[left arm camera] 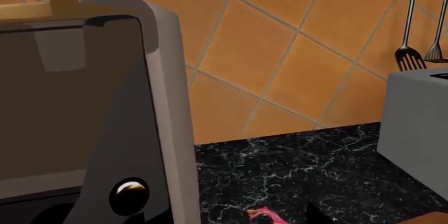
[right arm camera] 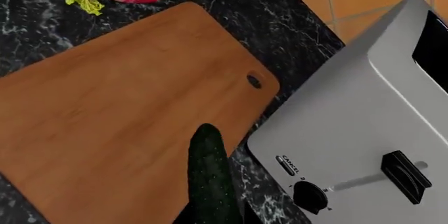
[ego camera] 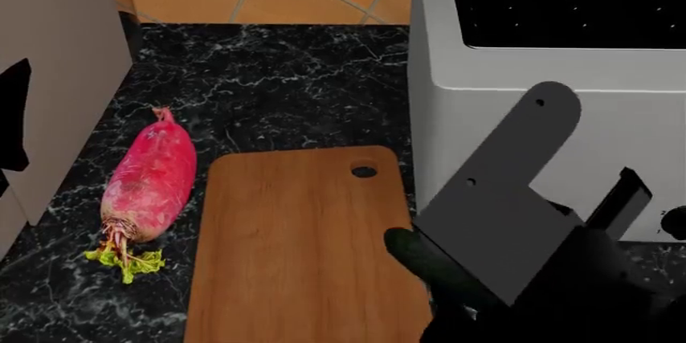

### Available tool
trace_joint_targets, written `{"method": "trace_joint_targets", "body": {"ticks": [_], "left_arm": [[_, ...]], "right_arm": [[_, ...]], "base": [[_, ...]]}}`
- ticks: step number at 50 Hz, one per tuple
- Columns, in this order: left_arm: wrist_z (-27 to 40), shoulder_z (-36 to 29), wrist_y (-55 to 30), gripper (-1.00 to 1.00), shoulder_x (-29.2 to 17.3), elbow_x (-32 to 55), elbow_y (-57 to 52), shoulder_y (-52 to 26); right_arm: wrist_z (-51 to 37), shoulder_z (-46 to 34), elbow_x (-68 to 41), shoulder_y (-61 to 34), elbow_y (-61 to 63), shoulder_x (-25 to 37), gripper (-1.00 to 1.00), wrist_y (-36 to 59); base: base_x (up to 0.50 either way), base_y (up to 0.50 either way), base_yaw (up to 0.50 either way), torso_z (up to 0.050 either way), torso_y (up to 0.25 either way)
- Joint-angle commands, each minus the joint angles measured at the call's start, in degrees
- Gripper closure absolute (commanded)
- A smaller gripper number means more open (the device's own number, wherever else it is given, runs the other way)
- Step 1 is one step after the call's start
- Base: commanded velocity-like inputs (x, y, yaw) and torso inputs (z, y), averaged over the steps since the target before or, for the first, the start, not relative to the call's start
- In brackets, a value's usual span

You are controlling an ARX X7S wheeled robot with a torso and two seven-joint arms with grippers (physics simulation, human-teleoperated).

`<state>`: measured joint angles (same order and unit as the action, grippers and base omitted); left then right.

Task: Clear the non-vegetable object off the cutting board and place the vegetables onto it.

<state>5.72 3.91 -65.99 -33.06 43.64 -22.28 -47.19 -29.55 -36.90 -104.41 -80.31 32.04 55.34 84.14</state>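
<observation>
The brown wooden cutting board (ego camera: 289, 247) lies bare on the black marble counter. The pink-red radish (ego camera: 150, 182) rests on the counter beside the board's left edge, leaves toward me; its root tip (left arm camera: 266, 214) shows in the left wrist view. My right gripper (right arm camera: 213, 217) is shut on the dark green cucumber (right arm camera: 209, 171), which pokes out over the board's edge on the toaster side (ego camera: 413, 253). Of my left gripper only a dark tip (left arm camera: 318, 216) shows at the frame's edge. The non-vegetable object is out of view.
A grey toaster (ego camera: 536, 54) stands close to the board's right side, with its knob and lever (right arm camera: 402, 174) near my right gripper. A tall grey appliance (ego camera: 54, 78) stands left of the radish. Utensils (left arm camera: 409, 56) hang on the orange tiled wall.
</observation>
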Motion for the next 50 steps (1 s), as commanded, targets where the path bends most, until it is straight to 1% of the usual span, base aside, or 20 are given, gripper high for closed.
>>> {"method": "trace_joint_targets", "body": {"ticks": [1,9,13,24,26,28,30,33,34,35,36,37,39,40,43,45,46,47,48,50], "left_arm": [[2.7,0.3,1.0,-1.00,1.5,1.7,2.7,-0.4],[2.8,0.7,1.2,-1.00,1.2,1.9,2.6,-0.1],[2.9,0.8,1.1,-1.00,1.1,2.1,2.5,-0.1],[2.9,1.0,1.2,-1.00,0.8,2.3,3.0,-0.4],[2.9,1.1,1.2,-1.00,0.7,2.4,3.0,-0.4],[2.8,1.2,1.4,-1.00,0.5,2.4,3.2,-0.4],[2.7,1.3,1.6,-1.00,0.4,2.4,3.2,-0.2],[2.8,1.5,1.6,-1.00,0.5,2.5,3.1,0.2],[2.9,1.5,1.6,-1.00,0.5,2.5,3.1,0.2],[2.9,1.6,1.7,-1.00,0.4,2.5,3.1,0.3],[2.9,1.5,1.7,-1.00,0.4,2.5,3.0,0.3],[2.9,1.6,1.6,-1.00,0.4,2.6,3.0,0.2],[3.0,1.8,1.6,-1.00,0.3,2.8,2.8,0.3],[3.1,1.9,1.6,-1.00,0.4,2.9,2.7,0.4],[3.0,2.0,1.8,-1.00,0.3,2.8,2.7,0.6],[3.2,2.3,1.5,-1.00,0.2,3.2,2.5,0.4],[3.3,2.3,1.4,-1.00,0.2,3.2,2.4,0.4],[3.3,2.3,1.5,-1.00,0.1,3.2,2.4,0.4],[3.3,2.3,1.5,-1.00,0.1,3.2,2.4,0.4],[3.4,2.9,1.3,-1.00,-0.2,3.5,2.1,0.6]], "right_arm": [[-0.4,-1.7,2.4,1.0,-3.7,-4.2,1.00,-3.3],[-4.7,-3.2,-0.9,1.7,-6.7,-7.1,1.00,-7.0],[-5.5,-3.0,0.4,1.6,-8.3,-9.1,1.00,-8.8],[-0.7,-5.2,8.1,0.4,-13.9,-17.2,1.00,-10.0],[-2.7,-5.3,7.8,0.6,-17.7,-18.9,1.00,-11.5],[-7.6,-5.9,3.9,0.3,-22.3,-20.4,1.00,-12.2],[-7.5,-5.5,4.5,1.7,-22.6,-21.2,1.00,-13.9],[-12.7,-5.7,-0.6,3.5,-25.1,-22.0,1.00,-15.9],[-12.6,-5.8,0.1,3.7,-24.5,-22.1,1.00,-16.0],[-16.7,-6.1,-3.4,4.1,-25.9,-22.3,1.00,-17.2],[-16.7,-5.6,-3.6,4.6,-25.5,-22.3,1.00,-17.9],[-19.4,-5.7,-5.4,5.0,-26.1,-22.2,1.00,-19.0],[-21.6,-5.9,-7.6,5.3,-26.5,-22.1,1.00,-19.8],[-26.1,-6.4,-12.8,5.6,-27.9,-21.9,1.00,-21.6],[-27.8,-6.6,-13.3,6.0,-27.9,-21.6,1.00,-22.4],[-31.2,-7.4,-14.4,6.8,-28.5,-21.4,1.00,-24.0],[-31.0,-7.4,-12.8,7.2,-28.3,-21.4,1.00,-24.2],[-32.0,-6.9,-13.8,8.4,-27.9,-21.3,1.00,-25.8],[-34.6,-6.8,-17.4,10.0,-28.3,-21.0,1.00,-28.1],[-35.8,-6.3,-14.8,11.1,-25.8,-20.2,1.00,-29.4]], "base": [[0.03,0.00,-0.02,0.000,0.000],[0.01,0.00,-0.01,0.000,0.000],[0.01,0.00,-0.01,0.000,0.000],[0.01,0.00,-0.01,0.000,0.000],[0.01,0.00,-0.01,0.000,0.000],[0.01,0.00,-0.01,0.000,0.000],[0.01,0.00,-0.01,0.000,0.000],[0.01,0.00,-0.01,0.000,0.000],[0.00,0.00,-0.02,0.000,0.000],[0.02,0.00,0.00,0.000,0.000],[0.00,0.00,-0.02,0.000,0.000],[0.00,0.00,0.00,0.000,0.000],[0.01,0.00,-0.01,0.000,0.000],[0.00,0.00,0.00,0.000,0.000],[0.01,0.00,-0.01,0.000,0.000],[0.00,0.00,0.00,0.000,0.000],[0.00,0.00,0.00,0.000,0.000],[0.02,0.00,0.00,0.000,0.000],[0.00,0.00,-0.02,0.000,0.000],[0.00,0.00,0.00,0.000,0.000]]}}
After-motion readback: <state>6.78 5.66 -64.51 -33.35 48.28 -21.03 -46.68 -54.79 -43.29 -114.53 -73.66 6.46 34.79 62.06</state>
